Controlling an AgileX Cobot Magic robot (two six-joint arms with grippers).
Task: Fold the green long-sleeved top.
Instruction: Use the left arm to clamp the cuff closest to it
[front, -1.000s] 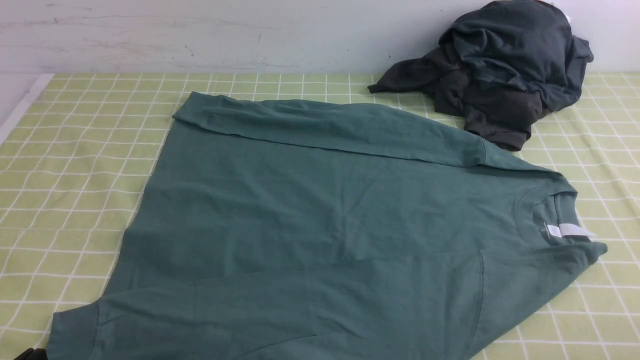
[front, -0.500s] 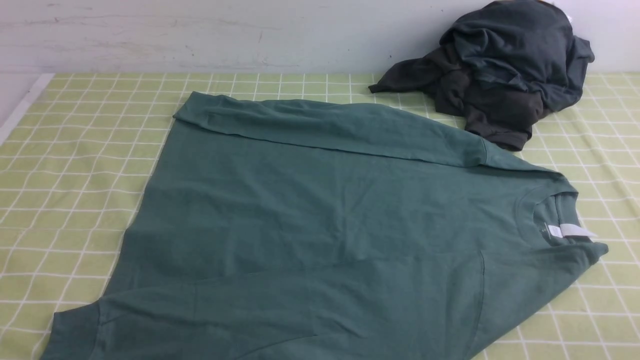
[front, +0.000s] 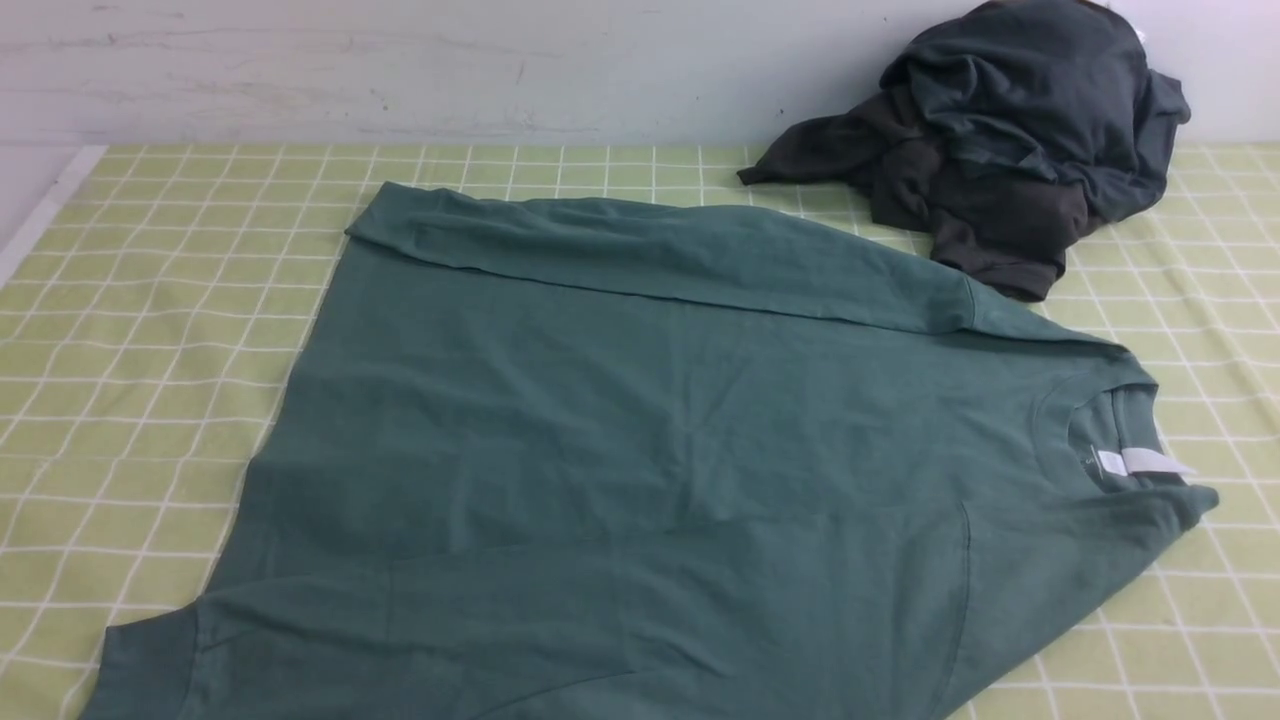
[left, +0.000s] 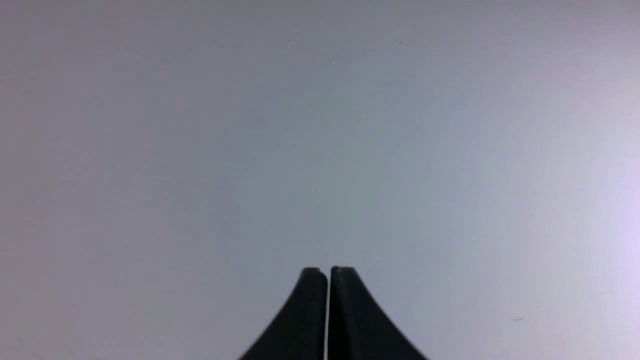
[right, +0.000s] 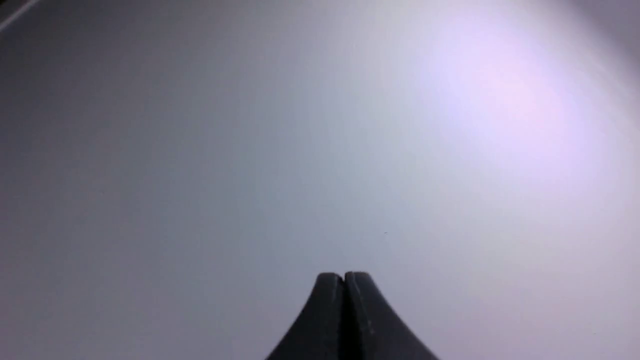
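The green long-sleeved top lies flat across the checked cloth in the front view, neck to the right with a small white label showing. Both sleeves are laid over the body, one along the far edge, one along the near edge. Neither arm shows in the front view. The left gripper is shut, black fingers pressed together, facing a plain pale surface. The right gripper is shut too, with nothing between its fingers, and faces the same kind of blank surface.
A heap of dark charcoal and slate-grey garments sits at the back right against the pale wall. The yellow-green checked cloth covers the table; its left edge runs along a white strip.
A dark part at the bottom left corner of the front view has gone out of the picture. The top has not moved.
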